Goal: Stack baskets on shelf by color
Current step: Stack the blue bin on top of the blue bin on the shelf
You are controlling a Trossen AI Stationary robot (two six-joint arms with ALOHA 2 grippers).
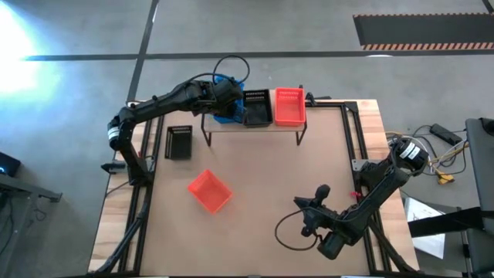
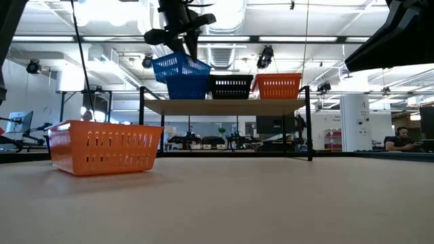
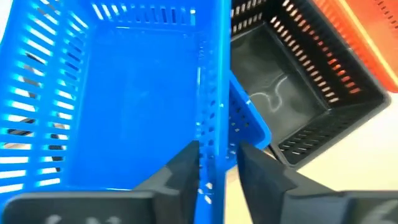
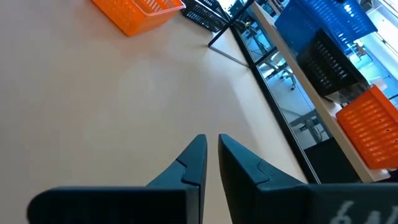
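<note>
The left gripper (image 3: pixel 214 165) is at the left end of the shelf (image 2: pixel 224 106), its fingers on either side of the rim wall of a blue basket (image 2: pixel 178 67). That basket sits tilted, half nested in a second blue basket (image 2: pixel 186 87) standing on the shelf. Whether the fingers clamp the rim or have begun to let go cannot be told.

To finish this step well, the tilted basket should be levelled and pressed squarely into the one below before the fingers spread. The gripper should then lift straight up, so that the rim is not dragged or the neighbouring basket knocked.

The baskets are small plastic rectangles with slotted sides. On the shelf, a black basket (image 1: pixel 257 108) stands just beside the blue pair, and an orange basket (image 1: pixel 289 106) beside that, at the right end.

Off the shelf, another black basket (image 1: pixel 179 142) lies on the table near its left leg, and a second orange basket (image 1: pixel 209 190) lies farther out.

The right gripper (image 4: pixel 211 163) waits over bare table well away from the shelf, fingers nearly closed and holding nothing.
</note>
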